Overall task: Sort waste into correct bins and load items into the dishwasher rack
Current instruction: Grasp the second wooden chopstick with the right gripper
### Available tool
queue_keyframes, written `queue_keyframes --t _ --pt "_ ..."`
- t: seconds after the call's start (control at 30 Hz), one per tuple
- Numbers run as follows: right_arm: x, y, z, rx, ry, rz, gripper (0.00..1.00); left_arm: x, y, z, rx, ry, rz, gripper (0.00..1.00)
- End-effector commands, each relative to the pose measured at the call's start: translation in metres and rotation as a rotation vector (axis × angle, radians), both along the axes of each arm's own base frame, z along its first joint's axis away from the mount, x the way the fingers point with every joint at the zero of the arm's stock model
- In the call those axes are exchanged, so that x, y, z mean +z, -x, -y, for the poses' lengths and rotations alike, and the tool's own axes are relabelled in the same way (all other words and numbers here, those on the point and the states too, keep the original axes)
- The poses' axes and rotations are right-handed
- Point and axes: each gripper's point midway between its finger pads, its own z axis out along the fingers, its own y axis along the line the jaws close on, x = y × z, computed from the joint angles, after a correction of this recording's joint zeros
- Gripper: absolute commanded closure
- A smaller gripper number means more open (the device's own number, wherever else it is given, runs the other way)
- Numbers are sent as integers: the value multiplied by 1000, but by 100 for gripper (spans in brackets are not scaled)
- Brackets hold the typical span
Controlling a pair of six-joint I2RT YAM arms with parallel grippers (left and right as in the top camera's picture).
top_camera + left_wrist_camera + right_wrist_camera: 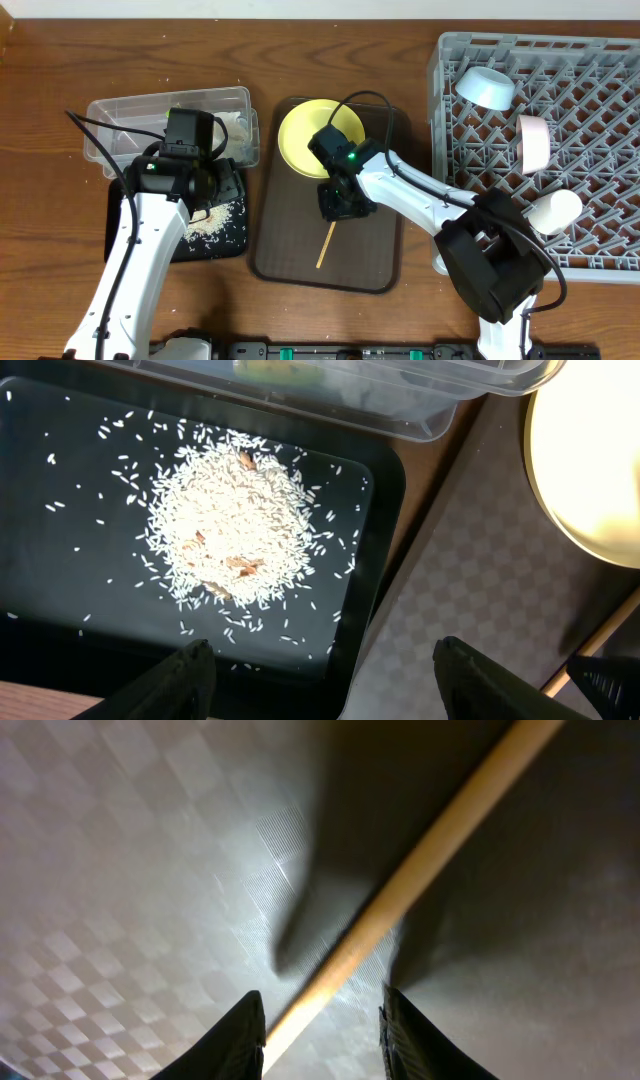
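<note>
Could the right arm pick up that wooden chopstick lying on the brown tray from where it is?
Probably yes. The right gripper hangs just above the chopstick, one finger either side, and nothing lies over it on the brown tray.

My right gripper (322, 1038) hangs low over the tray (120, 870), whose dull brown surface has a fine checkered texture. One wooden chopstick (420, 860) lies on it, running aslant from the top right of my view down into the gap between my two dark fingertips (240, 1040). My jaws stand apart, wider than the stick. Its near part sits close to the fingertip on the left of my view, with clear space to the other; whether it touches, I cannot tell. A dark shadow (330, 910) falls beside the stick.
</note>
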Motion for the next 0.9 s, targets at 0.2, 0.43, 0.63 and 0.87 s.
queue_keyframes --t 0.2,0.43,0.63,0.87 --pt "-2 -15 8 -35 110 109 65 4 -2 -3 15 -15 14 27" --pt "-16 -9 13 -30 143 73 65 4 -2 -3 15 -15 13 27" --pt "-17 -3 23 -34 175 40 77 4 -2 -3 15 -15 13 27" --pt "-17 -2 47 -80 214 -19 99 4 -2 -3 15 -15 13 27"
